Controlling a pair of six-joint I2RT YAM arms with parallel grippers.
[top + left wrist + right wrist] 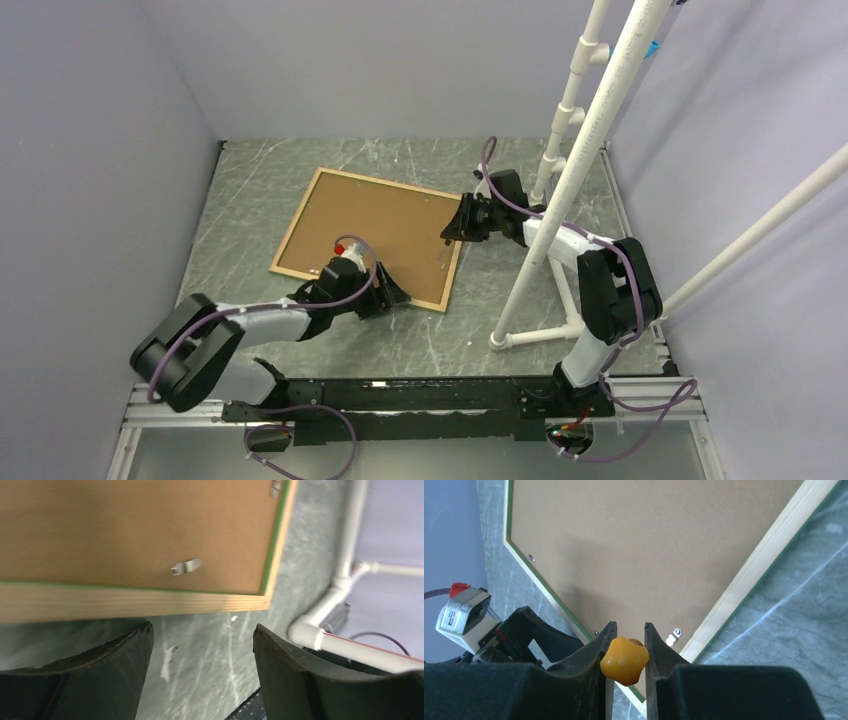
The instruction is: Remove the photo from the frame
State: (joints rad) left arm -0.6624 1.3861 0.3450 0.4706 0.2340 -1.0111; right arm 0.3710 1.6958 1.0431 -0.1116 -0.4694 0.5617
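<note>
Seen with left gripper (202, 630) spread wide and empty, just short of the frame (125, 605); right gripper (630, 626) clamped on a yellow lump (625, 661) above the backing board (649, 545).

Brown backing board (375, 225) flat on green marbled table (260, 180), set diagonally. Small metal clip (185, 566) on board near edge; second clip (672, 636) by corner. White pipe stand (575, 170) right of board, base on table. Pale lilac walls (100, 150) around. Yellow knobbly lump (625, 660) above board's corner.

White arm links (265, 322), black joints (190, 355), purple cables (484, 158)
</note>
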